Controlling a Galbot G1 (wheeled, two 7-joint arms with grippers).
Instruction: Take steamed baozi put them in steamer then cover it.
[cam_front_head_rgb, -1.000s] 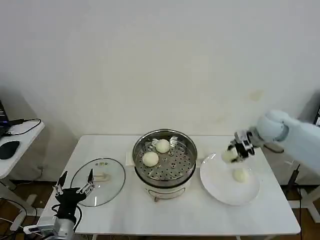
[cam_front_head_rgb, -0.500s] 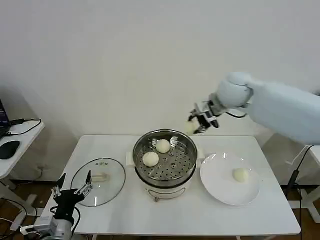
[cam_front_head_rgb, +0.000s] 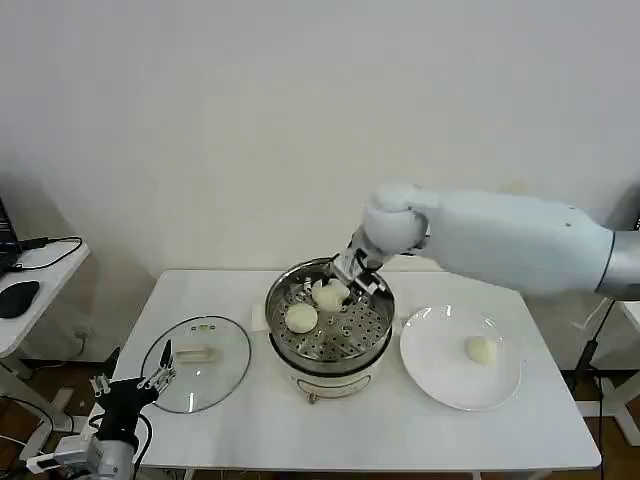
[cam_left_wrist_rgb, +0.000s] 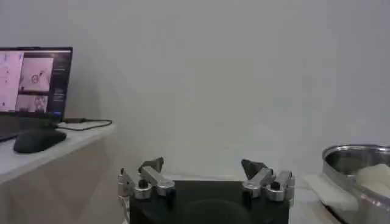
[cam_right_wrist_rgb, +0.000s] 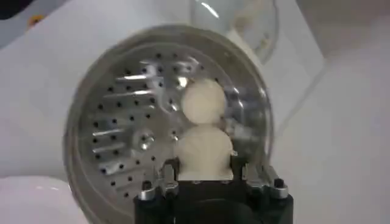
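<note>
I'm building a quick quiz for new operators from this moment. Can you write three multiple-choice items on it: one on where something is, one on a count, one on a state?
1. Where does the round clear glass lid lie?
A. on the white table, on the steamer's left
B. on the steamer
C. on the plate

2. How many cream-white buns rest on the flat white plate?
A. none
B. one
C. three

3. What is the right gripper doing?
A. hanging open and empty
B. gripping the lid
C. holding a bun over the shiny round steel steamer

Answers: 1 A, the lid lies flat beside the left gripper. 2 B, a single bun sits there. 3 C, the right wrist view shows a bun between its fingers above the perforated tray.
</note>
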